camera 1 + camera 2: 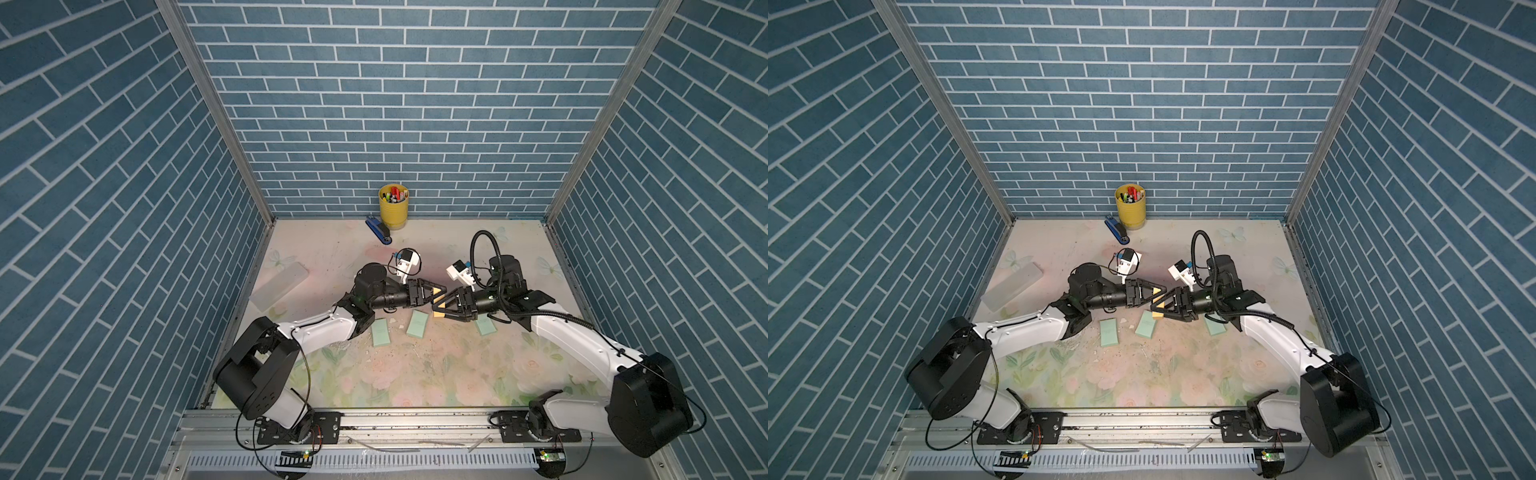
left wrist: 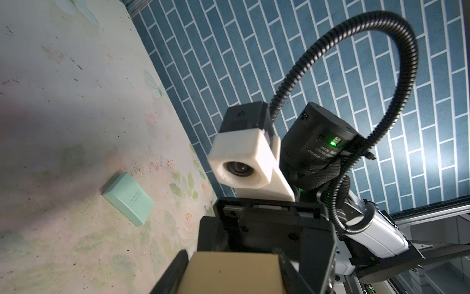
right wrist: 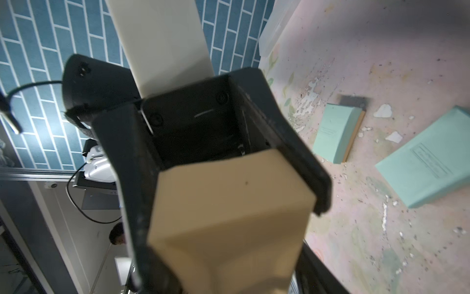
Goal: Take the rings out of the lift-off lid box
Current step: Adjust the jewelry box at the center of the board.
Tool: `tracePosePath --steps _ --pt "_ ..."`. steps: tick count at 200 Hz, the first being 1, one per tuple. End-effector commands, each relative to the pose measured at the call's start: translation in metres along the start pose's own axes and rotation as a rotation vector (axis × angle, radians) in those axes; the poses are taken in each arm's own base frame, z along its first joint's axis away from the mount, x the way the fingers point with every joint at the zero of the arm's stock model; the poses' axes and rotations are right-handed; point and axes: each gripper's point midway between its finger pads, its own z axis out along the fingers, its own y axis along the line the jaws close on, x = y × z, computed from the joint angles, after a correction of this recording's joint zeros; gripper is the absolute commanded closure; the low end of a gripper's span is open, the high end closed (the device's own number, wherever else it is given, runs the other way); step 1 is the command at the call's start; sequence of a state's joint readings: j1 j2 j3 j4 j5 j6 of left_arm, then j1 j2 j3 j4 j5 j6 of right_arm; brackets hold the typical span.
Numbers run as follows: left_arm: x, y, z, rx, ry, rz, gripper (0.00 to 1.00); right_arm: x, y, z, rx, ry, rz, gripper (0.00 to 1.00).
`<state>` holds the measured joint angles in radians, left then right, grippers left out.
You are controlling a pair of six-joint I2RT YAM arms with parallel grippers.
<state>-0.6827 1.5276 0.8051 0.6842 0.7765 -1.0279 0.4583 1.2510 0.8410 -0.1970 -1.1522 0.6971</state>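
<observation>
Floral table [image 1: 415,374]; left mint box [image 1: 381,332], middle mint box [image 1: 417,324], right mint box [image 1: 485,326] lie flat mid-table; left claw [image 1: 440,293] and right claw [image 1: 439,311] meet above the middle one, both flanking a tan box [image 3: 229,216], can't tell whether either pinches it; rings hidden

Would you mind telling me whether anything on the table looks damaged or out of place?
Yes. The table's printed surface is flaking near the mint-green boxes, leaving bare patches and loose white chips. The three boxes lie at different angles, and one shows a tan strip along an edge, as if misaligned.
</observation>
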Motion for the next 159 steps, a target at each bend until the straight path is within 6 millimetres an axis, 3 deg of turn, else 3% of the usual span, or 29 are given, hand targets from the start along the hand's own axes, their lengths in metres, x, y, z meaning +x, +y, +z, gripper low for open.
tracePosePath --steps 1,32,48,67,110,159 --pt "-0.004 0.005 0.0 -0.097 0.011 0.048 0.53 0.011 0.013 -0.026 0.092 -0.029 -0.038 0.34" --pt "0.0 0.049 -0.008 -0.384 0.065 0.062 0.53 0.014 0.035 -0.059 0.168 -0.157 -0.082 0.31" --pt "0.005 0.071 -0.009 -0.505 0.096 0.039 0.53 0.012 0.037 -0.073 0.239 -0.218 -0.089 0.3" --pt "0.015 0.09 -0.004 -0.629 0.144 0.03 0.52 0.012 0.021 -0.087 0.383 -0.259 -0.054 0.3" --pt "0.051 0.118 0.015 -0.903 0.264 0.083 0.51 0.024 -0.036 -0.119 0.709 -0.301 0.052 0.31" --pt "0.078 0.147 0.035 -1.07 0.312 0.09 0.52 0.026 -0.043 -0.128 0.751 -0.35 0.025 0.33"
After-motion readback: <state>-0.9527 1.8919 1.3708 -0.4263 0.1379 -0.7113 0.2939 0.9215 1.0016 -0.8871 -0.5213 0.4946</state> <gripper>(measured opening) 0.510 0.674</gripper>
